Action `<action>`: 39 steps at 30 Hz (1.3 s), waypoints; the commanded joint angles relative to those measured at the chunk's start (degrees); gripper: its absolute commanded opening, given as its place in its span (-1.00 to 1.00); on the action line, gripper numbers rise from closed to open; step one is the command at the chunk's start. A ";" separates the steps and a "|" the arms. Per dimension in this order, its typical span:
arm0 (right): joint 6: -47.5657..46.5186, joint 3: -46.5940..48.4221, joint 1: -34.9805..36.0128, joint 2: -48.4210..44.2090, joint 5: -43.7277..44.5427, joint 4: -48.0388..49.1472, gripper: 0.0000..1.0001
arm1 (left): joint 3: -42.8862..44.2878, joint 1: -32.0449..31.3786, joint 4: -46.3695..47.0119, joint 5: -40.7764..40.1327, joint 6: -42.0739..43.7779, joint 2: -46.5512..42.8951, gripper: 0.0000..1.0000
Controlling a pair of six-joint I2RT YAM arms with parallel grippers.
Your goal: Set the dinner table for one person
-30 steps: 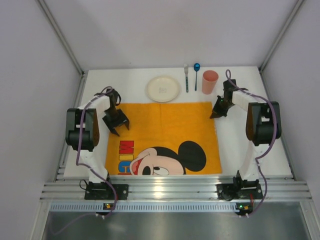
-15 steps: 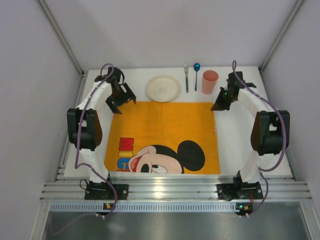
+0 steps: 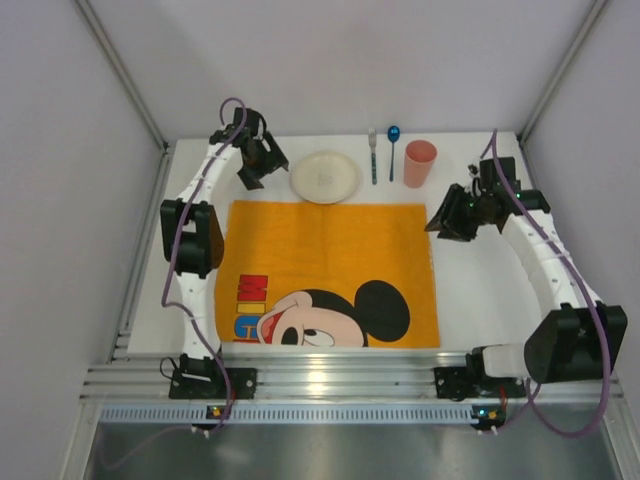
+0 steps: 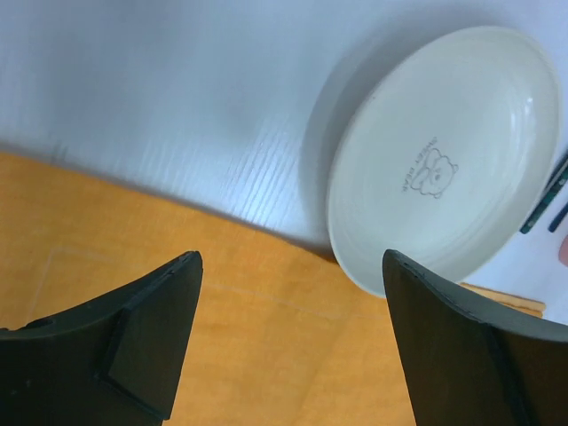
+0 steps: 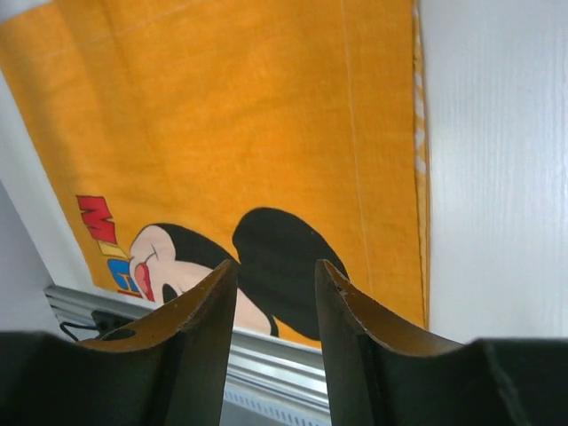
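Observation:
The dinner table (image 3: 480, 290) is a white top with an orange Mickey Mouse mat (image 3: 330, 250) spread flat on it. Behind the mat lie a white plate (image 3: 325, 177), a fork (image 3: 373, 155), a blue spoon (image 3: 393, 150) and a pink cup (image 3: 420, 163). My left gripper (image 3: 252, 175) hovers open at the mat's far left corner, just left of the plate. The left wrist view has its jaws (image 4: 291, 257) wide apart over the mat's edge (image 4: 266, 346), the plate (image 4: 444, 169) ahead. My right gripper (image 3: 438, 224) hangs open and empty beside the mat's far right corner; its fingers (image 5: 275, 264) stand apart above the mat (image 5: 248, 115).
A ribbed aluminium rail (image 3: 340, 380) runs along the near edge, with both arm bases bolted to it. White walls and slanted frame posts (image 3: 125, 75) close in the table at left, right and back. A bare white strip (image 5: 497, 160) lies right of the mat.
The right gripper went from shut at the mat's far right corner to open, and rose well up. The left gripper travelled from the mat's left side to beside the plate.

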 commanded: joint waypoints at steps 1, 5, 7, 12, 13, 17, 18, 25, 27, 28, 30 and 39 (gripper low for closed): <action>-0.28 -2.40 0.54 -7.06 2.23 -4.65 -0.18 | 2.78 -0.72 6.76 5.90 1.00 5.34 0.75; 0.86 -4.34 0.54 -12.42 4.96 -8.26 -0.17 | 4.09 -1.60 10.55 8.11 0.12 9.21 0.75; 1.30 -5.39 0.54 -15.06 6.36 -9.40 -0.18 | 4.54 -2.12 11.07 8.63 -0.40 11.32 0.74; 2.97 -8.30 0.54 -19.63 8.04 -11.69 -0.18 | 5.59 -3.97 13.01 9.60 -1.20 14.31 0.68; 3.06 -8.74 0.54 -19.99 8.65 -12.47 -0.19 | 5.94 -4.58 12.83 9.25 -1.20 15.10 0.61; 2.54 -8.48 0.54 -20.34 9.80 -13.97 -0.20 | 7.62 -5.55 11.08 6.97 -0.23 16.86 -0.07; 2.36 -8.30 0.54 -20.26 9.80 -14.06 -0.21 | 7.70 -5.55 10.90 6.53 0.03 17.04 -0.18; 1.13 -7.86 0.54 -18.06 7.61 -12.40 -0.28 | 7.27 -4.68 10.46 7.57 2.67 14.07 -1.00; 0.52 -7.34 0.54 -17.18 7.42 -11.95 -0.28 | 6.57 -4.41 11.25 7.93 3.20 11.52 -1.00; -0.01 -7.25 0.54 -17.00 7.34 -11.60 -0.31 | 4.82 -4.15 11.86 8.45 3.02 8.29 -1.00; -0.45 -7.24 0.54 -16.30 7.16 -11.08 -0.47 | 2.18 -3.97 14.40 11.95 0.40 4.67 -1.00; -2.12 -11.81 0.63 -15.07 3.03 -6.77 -0.57 | -26.80 -11.08 15.03 10.23 -0.49 -24.74 -1.00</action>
